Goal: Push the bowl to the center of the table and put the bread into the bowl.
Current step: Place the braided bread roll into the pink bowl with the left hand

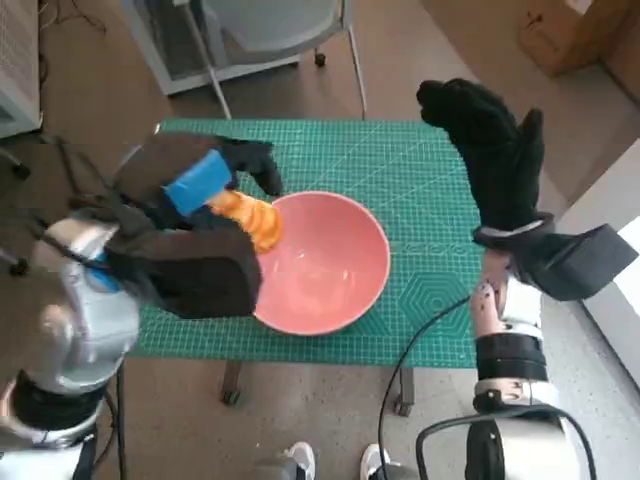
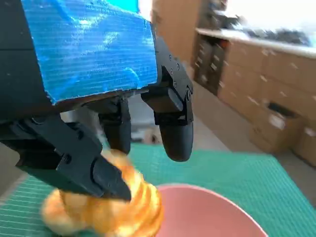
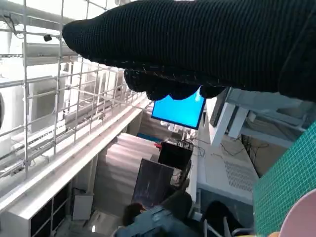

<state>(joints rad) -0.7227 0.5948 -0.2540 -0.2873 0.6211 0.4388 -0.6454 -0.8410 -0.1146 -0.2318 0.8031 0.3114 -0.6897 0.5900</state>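
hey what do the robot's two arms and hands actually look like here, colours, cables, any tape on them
Both forearms are pale silvery-grey with black bands near the joints. The left hand is black and blocky, with a strip of bright blue tape across its back. The right hand wears a black knitted glove with a loose dark cuff at the wrist. A thin black cable loops beside the right forearm.

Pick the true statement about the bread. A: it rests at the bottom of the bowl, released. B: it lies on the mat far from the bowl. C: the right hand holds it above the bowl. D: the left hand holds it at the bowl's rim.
D: the left hand grips the bread right at the rim of the bowl, while the right hand is raised off to the side, holding nothing.
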